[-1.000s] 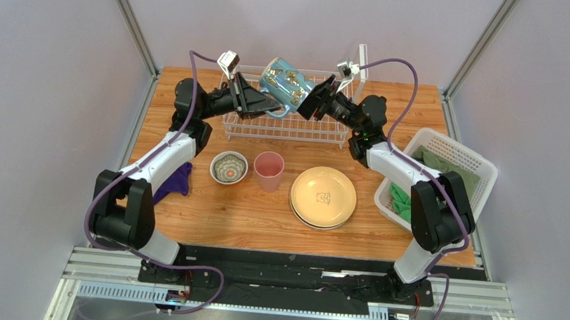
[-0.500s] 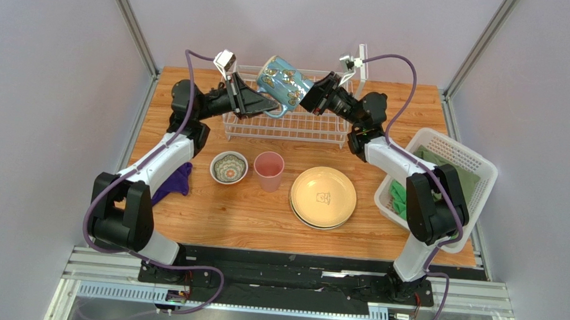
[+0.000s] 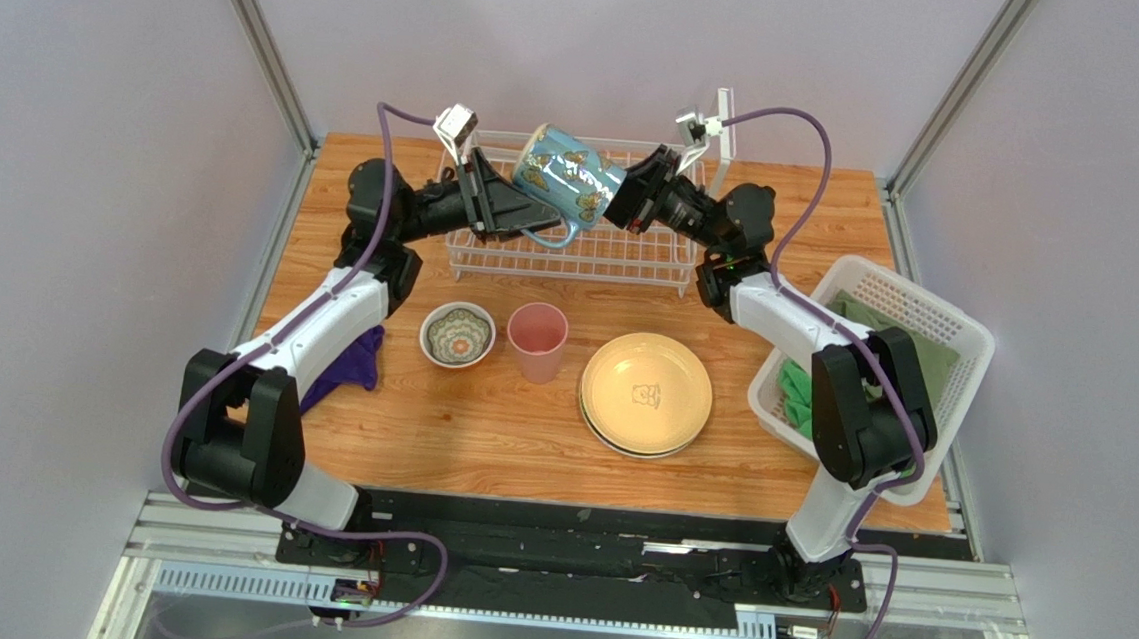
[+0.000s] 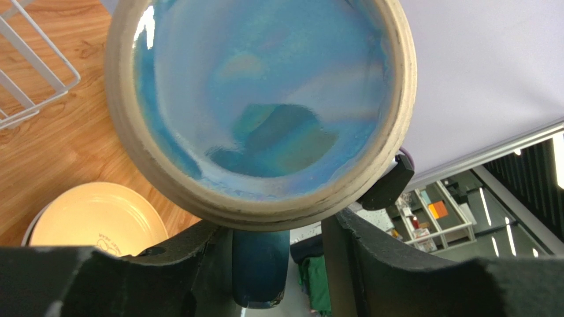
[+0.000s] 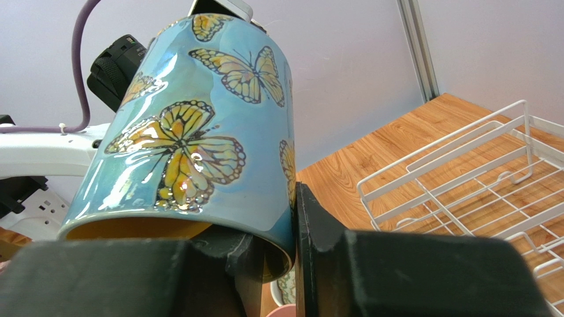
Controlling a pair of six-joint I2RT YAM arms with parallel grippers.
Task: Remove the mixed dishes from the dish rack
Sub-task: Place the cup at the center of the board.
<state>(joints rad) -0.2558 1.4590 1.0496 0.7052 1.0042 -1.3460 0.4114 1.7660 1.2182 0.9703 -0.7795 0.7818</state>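
Note:
The blue mug with butterflies hangs tilted above the white wire dish rack, between both arms. My right gripper is shut on its rim, one finger inside the yellow interior and one outside. In the left wrist view the mug's base fills the frame. Its handle sits between my left gripper's jaws, with a gap on the right side, so the left gripper is open. On the table lie a cream-yellow plate, a pink tumbler and a small patterned bowl.
The rack's tall upright panel stands at its right end, behind the right wrist. A white lattice basket with green cloths sits at the right edge. A purple cloth lies under the left forearm.
My right gripper closed on the mug's rim. My left gripper's jaws have widened off the handle. The mug has tipped a little lower toward the left.

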